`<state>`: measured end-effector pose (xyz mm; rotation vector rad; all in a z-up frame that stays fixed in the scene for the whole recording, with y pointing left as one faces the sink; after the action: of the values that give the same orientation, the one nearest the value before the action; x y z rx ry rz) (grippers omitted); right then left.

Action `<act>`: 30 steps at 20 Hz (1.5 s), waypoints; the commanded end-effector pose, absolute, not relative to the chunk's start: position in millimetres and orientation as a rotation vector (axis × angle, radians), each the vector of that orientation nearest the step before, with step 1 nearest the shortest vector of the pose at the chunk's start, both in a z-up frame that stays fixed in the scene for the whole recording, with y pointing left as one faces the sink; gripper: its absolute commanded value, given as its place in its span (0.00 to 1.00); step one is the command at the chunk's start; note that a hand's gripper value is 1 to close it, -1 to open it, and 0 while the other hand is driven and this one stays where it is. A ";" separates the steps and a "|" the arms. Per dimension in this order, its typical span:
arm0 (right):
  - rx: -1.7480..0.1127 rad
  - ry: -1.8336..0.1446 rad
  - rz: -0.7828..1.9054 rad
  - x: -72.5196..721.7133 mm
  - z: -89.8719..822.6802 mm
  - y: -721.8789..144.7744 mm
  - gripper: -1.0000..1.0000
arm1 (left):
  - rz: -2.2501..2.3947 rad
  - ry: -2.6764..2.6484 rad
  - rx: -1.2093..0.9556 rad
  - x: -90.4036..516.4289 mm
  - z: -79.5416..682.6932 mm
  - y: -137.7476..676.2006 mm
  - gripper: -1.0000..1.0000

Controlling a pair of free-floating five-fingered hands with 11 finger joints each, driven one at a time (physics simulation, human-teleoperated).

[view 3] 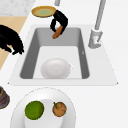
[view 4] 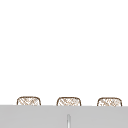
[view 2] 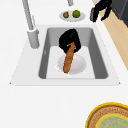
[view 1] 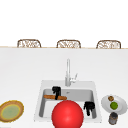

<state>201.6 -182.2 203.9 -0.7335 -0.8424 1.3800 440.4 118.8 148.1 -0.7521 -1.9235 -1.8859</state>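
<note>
My left hand has its fingers curled round the baguette near its middle, which hangs level over the sink basin; gripped near the middle like that, the loaf juts out on both sides of the fingers over the white bowl lying on the basin floor. My right hand hangs at about four o'clock by the front rim, fingers curled down, holding nothing. A plate with a lime sits farther right.

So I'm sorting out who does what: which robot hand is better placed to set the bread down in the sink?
Left robot hand: its fingers already hold the bread over the sink. Right robot hand hangs apart.
</note>
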 end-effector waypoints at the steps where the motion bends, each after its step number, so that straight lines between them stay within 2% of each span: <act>1: -0.734 -0.842 1.380 201.6 203.9 -182.2 0.50 | -1.818 -1.884 -0.767 438.8 172.6 135.4 1.00; 20: -0.734 -0.842 1.380 201.6 203.9 -182.2 0.50 | -1.768 -1.788 -0.834 436.0 249.3 220.7 1.00; 30: -0.734 -0.842 1.380 201.6 203.9 -182.2 0.50 | -1.794 -1.844 -0.796 406.7 242.1 283.0 1.00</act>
<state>201.6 -182.2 203.9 -0.7335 -0.8424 1.3800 416.8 264.0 245.2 -0.8276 -1.8421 -1.8123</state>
